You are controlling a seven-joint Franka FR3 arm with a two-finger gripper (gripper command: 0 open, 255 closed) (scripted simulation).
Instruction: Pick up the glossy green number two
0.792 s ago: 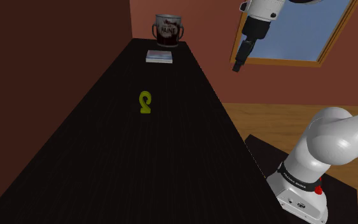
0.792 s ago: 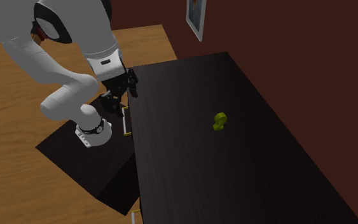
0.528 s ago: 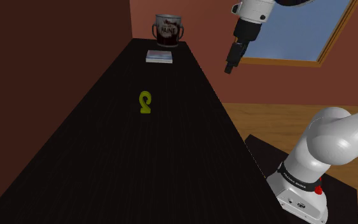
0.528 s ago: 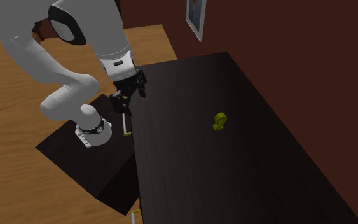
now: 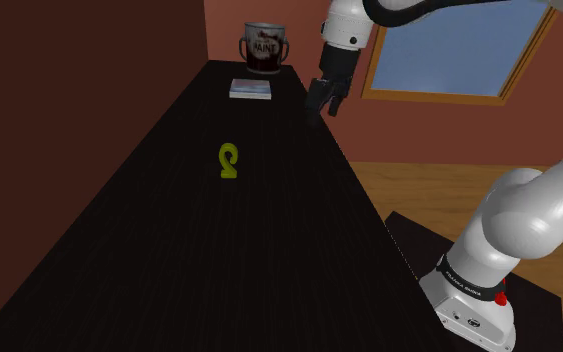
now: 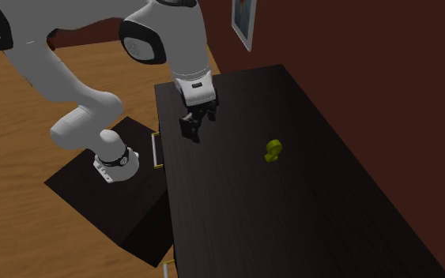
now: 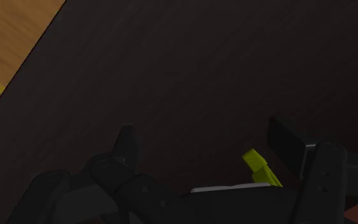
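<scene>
Hovering above the dark table (image 5: pixel 219 260) near its edge, the gripper (image 5: pixel 324 103) has its fingers (image 7: pixel 126 149) spread wide, holding nothing. The green number two (image 5: pixel 229 160) stands upright mid-table, well apart from it, long axis vertical, curl on top, face turned along the table's length

Dim render: the black table top (image 5: pixel 219 260) swallows shadows, the green number two (image 5: pixel 229 160) stands out bright, the window (image 5: pixel 449 50) glows blue, soft highlights on the white arm (image 5: pixel 529 220), wrist view darkest.
</scene>
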